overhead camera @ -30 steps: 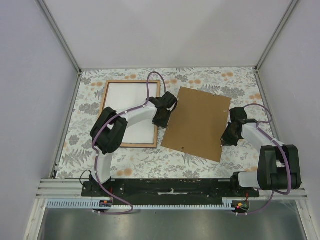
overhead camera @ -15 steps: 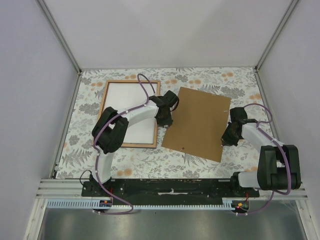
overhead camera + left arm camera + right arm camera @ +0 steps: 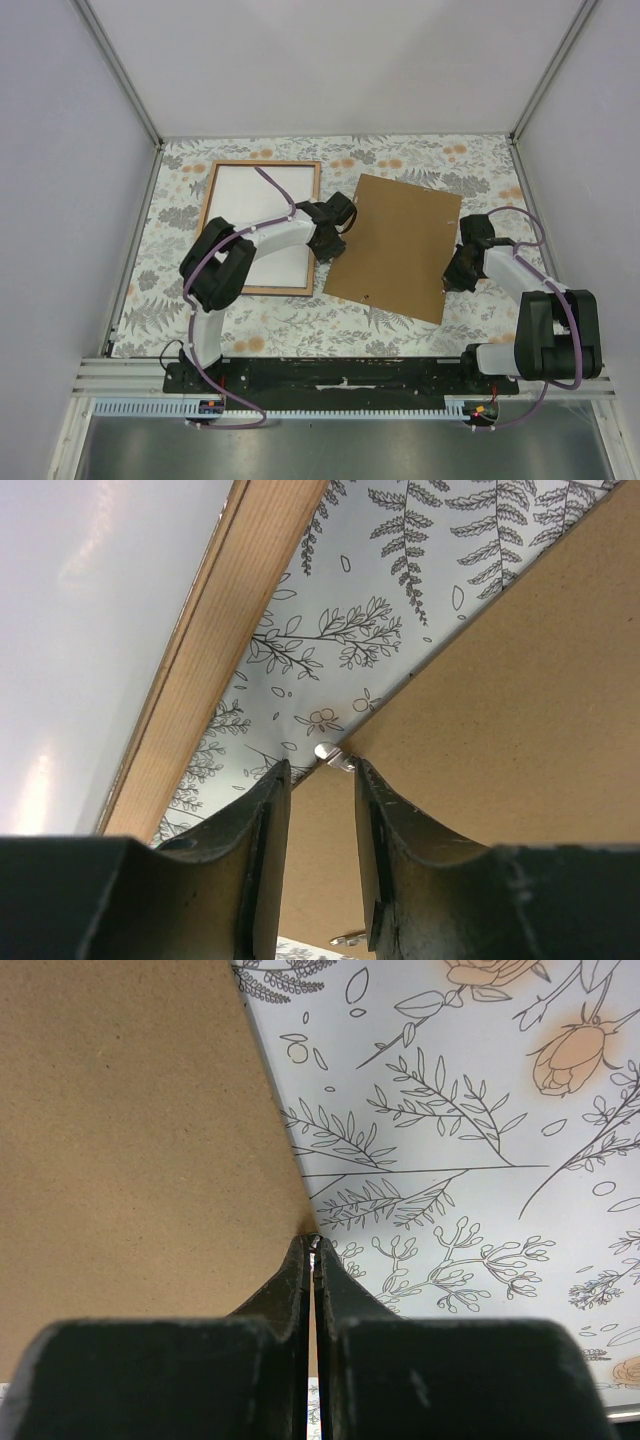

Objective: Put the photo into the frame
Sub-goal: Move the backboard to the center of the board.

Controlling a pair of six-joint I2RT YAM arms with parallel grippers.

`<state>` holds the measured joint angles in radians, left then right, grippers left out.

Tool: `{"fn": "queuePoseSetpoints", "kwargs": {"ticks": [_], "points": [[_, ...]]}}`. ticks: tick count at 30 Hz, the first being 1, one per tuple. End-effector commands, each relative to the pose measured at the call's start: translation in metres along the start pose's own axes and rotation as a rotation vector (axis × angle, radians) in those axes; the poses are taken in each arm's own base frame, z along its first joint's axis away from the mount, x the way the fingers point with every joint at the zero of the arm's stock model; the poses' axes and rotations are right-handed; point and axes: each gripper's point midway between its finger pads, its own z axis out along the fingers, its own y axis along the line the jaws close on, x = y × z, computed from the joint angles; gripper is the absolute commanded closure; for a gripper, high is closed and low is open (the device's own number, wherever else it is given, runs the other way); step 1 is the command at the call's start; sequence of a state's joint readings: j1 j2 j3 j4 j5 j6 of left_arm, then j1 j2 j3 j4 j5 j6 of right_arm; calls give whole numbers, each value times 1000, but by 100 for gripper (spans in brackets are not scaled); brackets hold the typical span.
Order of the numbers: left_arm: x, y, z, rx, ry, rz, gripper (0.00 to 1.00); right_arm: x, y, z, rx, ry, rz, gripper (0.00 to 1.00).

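The frame [image 3: 212,205], light wood rim up, lies flat at the left. A white sheet [image 3: 255,215], which looks like the photo's plain back, lies inside it. In the left wrist view the wood rim [image 3: 230,610] and white sheet [image 3: 90,630] show at the left. My left gripper [image 3: 333,243] is low at the left edge of the brown backing board [image 3: 395,245]. It is open [image 3: 322,780], its jaws either side of a small metal tab [image 3: 333,756] on that edge. My right gripper [image 3: 450,277] is shut [image 3: 314,1245] on the board's right edge [image 3: 150,1140].
The backing board lies tilted in the middle of the floral tablecloth [image 3: 420,160], just right of the frame. The cell's grey walls and metal posts [image 3: 120,70] surround the table. The arm bases stand at the near rail [image 3: 340,375].
My left gripper has shifted slightly from the frame's right rim towards the board's left edge. Its purple cable has swung left over the frame. The right arm and board are unchanged.
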<state>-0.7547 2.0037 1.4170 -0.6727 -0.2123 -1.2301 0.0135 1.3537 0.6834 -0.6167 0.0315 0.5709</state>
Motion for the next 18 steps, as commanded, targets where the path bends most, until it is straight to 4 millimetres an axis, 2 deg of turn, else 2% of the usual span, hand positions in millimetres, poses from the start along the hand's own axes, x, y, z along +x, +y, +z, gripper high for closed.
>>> {"fn": "queuePoseSetpoints", "kwargs": {"ticks": [1, 8, 18], "points": [[-20, -23, -13, 54, -89, -171, 62, -11, 0, -4, 0, -39, -18, 100], [-29, -21, -12, 25, -130, -258, 63, -10, 2, -3, -11, -38, -24, 100], [-27, -12, -3, -46, -136, -301, 67, -10, 4, -2, -22, -33, -30, 100]]}}
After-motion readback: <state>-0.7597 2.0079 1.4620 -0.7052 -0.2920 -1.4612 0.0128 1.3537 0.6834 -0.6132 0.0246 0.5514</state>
